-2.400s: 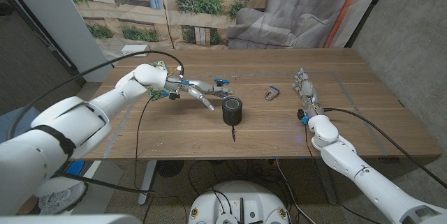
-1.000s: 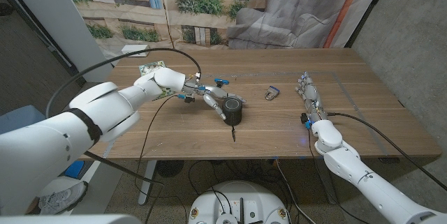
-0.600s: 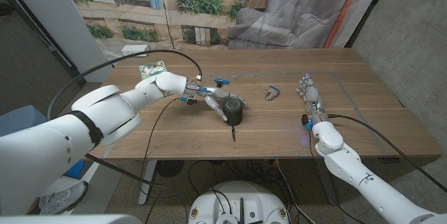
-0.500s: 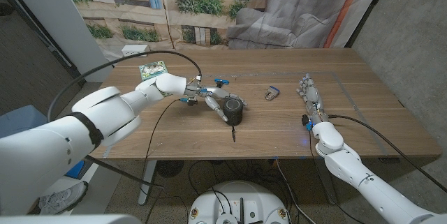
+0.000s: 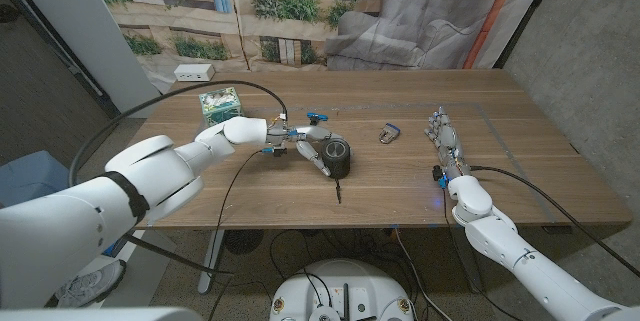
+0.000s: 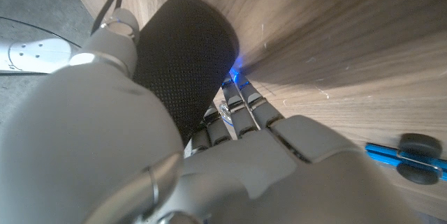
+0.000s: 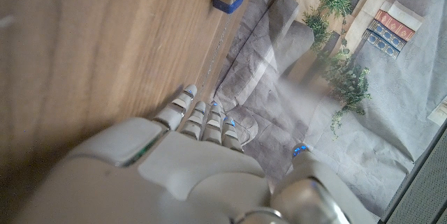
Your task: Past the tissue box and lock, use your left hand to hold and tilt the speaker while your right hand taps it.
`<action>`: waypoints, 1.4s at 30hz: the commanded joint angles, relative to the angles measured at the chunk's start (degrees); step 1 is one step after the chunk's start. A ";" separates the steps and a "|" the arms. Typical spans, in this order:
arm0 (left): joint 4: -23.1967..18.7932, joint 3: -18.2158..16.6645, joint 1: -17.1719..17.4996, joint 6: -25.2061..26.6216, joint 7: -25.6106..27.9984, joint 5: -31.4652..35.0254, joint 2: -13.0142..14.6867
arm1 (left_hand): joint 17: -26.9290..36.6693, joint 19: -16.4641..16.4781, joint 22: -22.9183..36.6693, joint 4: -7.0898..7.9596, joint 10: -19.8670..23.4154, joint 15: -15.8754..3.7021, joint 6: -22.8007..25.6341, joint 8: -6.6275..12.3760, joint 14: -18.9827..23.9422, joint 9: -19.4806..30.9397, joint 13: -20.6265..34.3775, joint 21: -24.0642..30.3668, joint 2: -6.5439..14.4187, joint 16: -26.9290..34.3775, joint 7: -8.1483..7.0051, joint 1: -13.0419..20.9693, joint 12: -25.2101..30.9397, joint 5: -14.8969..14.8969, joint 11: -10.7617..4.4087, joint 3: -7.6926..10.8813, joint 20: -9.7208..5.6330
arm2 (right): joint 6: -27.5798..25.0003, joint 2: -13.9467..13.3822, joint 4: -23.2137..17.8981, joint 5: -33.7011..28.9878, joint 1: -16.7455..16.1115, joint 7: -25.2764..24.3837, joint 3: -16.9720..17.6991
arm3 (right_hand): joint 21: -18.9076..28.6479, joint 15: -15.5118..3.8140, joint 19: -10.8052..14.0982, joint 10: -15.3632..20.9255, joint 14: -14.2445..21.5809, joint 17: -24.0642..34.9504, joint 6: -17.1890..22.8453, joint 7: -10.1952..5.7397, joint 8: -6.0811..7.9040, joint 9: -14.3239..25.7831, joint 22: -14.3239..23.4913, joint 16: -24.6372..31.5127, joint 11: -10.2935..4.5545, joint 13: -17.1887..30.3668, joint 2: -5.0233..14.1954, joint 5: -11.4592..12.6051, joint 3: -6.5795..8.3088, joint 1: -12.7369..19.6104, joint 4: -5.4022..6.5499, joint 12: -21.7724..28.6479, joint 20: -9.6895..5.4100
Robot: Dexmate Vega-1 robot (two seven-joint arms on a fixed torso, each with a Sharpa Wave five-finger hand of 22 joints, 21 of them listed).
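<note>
Matt black speaker (image 5: 336, 157) with fine woven mesh cloth, smooth matt grey left hand (image 5: 305, 147) and right hand (image 5: 443, 138), satin brown wood-grain worktop (image 5: 520, 176), shiny metal lock (image 5: 388, 134), printed green cardboard tissue box (image 5: 218, 104)

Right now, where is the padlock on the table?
In the head view the padlock lies right of the table's middle, between the black speaker held by the left hand and the right hand.

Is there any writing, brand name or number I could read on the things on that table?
None can be read.
Tissue box: printed pattern, any text too small.
Speaker: plain black mesh, no visible label.
Lock: too small to tell.
Backdrop: plants and planks, no words.
</note>
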 commanded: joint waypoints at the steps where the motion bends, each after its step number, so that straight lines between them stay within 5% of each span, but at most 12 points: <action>1: 0.25 -0.66 2.53 0.31 6.25 -0.42 -0.54 | 2.58 2.77 0.32 0.08 7.66 -10.78 4.38 3.99 4.11 1.24 3.36 0.62 4.93 3.12 -0.85 5.18 3.00 0.20 -2.60 -2.10 -5.42 | -1.32 -0.52 -0.22 0.57 0.31 0.55 -0.03 | 0.55 0.11 0.75 0.38 0.38 0.11 0.14 0.12 0.50 0.16 0.32 0.24 -0.10 0.18 -0.29 0.25 -0.01 -0.05 0.09 0.36 -0.04; 12: 0.00 -1.24 2.23 0.59 8.51 -0.16 -0.27 | 5.58 6.78 0.59 0.07 12.05 -11.07 9.32 7.60 8.63 0.66 6.70 1.86 6.77 6.42 0.07 7.79 5.78 0.33 -2.35 -4.26 -5.68 | -1.66 -0.88 -0.11 1.06 0.77 1.23 0.06 | 0.53 0.13 0.78 0.30 0.31 -0.01 0.33 0.14 0.56 0.16 0.32 0.22 -0.05 0.18 -0.20 0.28 -0.04 -0.07 0.17 0.32 0.01; 26: -3.15 -4.62 1.29 0.63 3.36 -4.45 -0.20 | 6.14 7.09 0.65 0.02 13.26 -11.20 10.78 8.36 9.19 0.02 7.56 1.88 7.64 6.71 0.60 9.17 6.00 0.42 -2.22 -4.62 -6.31 | -2.67 -1.77 -1.81 1.51 1.73 1.92 0.45 | 0.51 0.17 0.78 0.26 0.35 -0.13 0.45 0.17 0.58 0.16 0.32 0.25 -0.04 0.18 -0.19 0.29 -0.09 -0.09 0.24 0.30 0.04; 32: -11.20 -6.25 2.53 6.59 -0.32 -5.97 2.56 | 5.55 7.08 0.64 0.30 12.95 -10.99 10.63 8.22 8.59 -0.37 7.54 1.82 8.03 5.79 0.86 9.02 5.47 0.44 -2.21 -4.69 -6.45 | -3.52 -2.24 -3.64 1.79 1.82 1.36 1.10 | 0.50 0.50 0.78 0.29 0.40 -0.19 0.64 0.27 0.64 0.17 0.32 0.29 -0.05 0.18 -0.17 0.30 -0.12 -0.09 0.26 0.31 0.08; 38: -25.02 -9.15 7.46 19.74 -0.27 -8.87 7.06 | 5.09 7.06 0.60 0.53 13.28 -11.05 11.02 8.22 8.89 -0.80 7.18 1.74 8.55 5.35 1.01 8.77 5.01 0.48 -2.30 -4.71 -6.48 | -4.60 -3.25 -5.21 1.66 2.24 1.37 1.59 | 0.51 0.52 0.84 0.61 0.58 -0.23 0.78 0.34 0.67 0.17 0.32 0.38 0.05 0.18 -0.17 0.30 -0.18 -0.15 0.33 0.43 0.11; 42: -29.55 -10.28 9.19 25.53 -0.62 -10.38 7.85 | 4.91 7.25 0.59 0.57 13.87 -11.08 11.80 8.42 9.31 -1.05 7.11 1.78 8.75 5.29 1.09 8.65 4.98 0.48 -2.29 -4.82 -6.60 | -5.36 -3.82 -5.83 1.25 2.70 1.54 1.53 | 0.52 0.52 0.87 0.68 0.59 -0.24 0.89 0.33 0.70 0.17 0.32 0.40 0.06 0.18 -0.18 0.30 -0.22 -0.18 0.36 0.44 0.08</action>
